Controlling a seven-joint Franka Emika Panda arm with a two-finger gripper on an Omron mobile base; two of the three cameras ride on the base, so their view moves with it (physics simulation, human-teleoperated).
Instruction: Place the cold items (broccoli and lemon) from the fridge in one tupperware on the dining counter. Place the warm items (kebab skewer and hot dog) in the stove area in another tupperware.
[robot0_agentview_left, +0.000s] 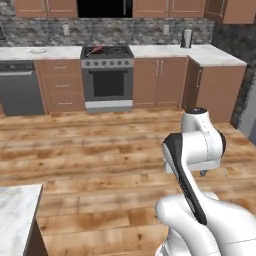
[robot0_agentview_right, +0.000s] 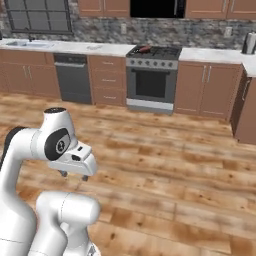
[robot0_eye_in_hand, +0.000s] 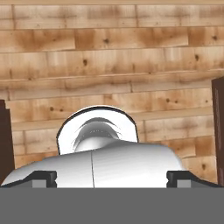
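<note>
I see one wood plank floor (robot0_agentview_left: 100, 150) taking up most of both base views, and one long run of brown cabinets (robot0_agentview_right: 205, 90) along the far wall, topped by one pale bench (robot0_agentview_left: 165, 51). A second marble-topped bench (robot0_agentview_left: 17, 210) cuts into the lower left corner of my left base view. I count one stove (robot0_agentview_left: 107, 77) with an oven door below, one dark dishwasher (robot0_agentview_right: 73, 77), one window (robot0_agentview_right: 37, 15) over one sink (robot0_agentview_right: 22, 44), and one metal canister (robot0_agentview_left: 186, 38) standing on the far bench. On the stove top lies one reddish item (robot0_agentview_left: 96, 49), well apart from the arm; it is too small for me to say whether it is the kebab skewer or the hot dog.

My hand (robot0_agentview_right: 72, 175) hangs folded low in front of the arm, pointing down at the floor. Its fingers (robot0_eye_in_hand: 43, 178) stand wide apart, released, holding nothing and touching nothing.
</note>
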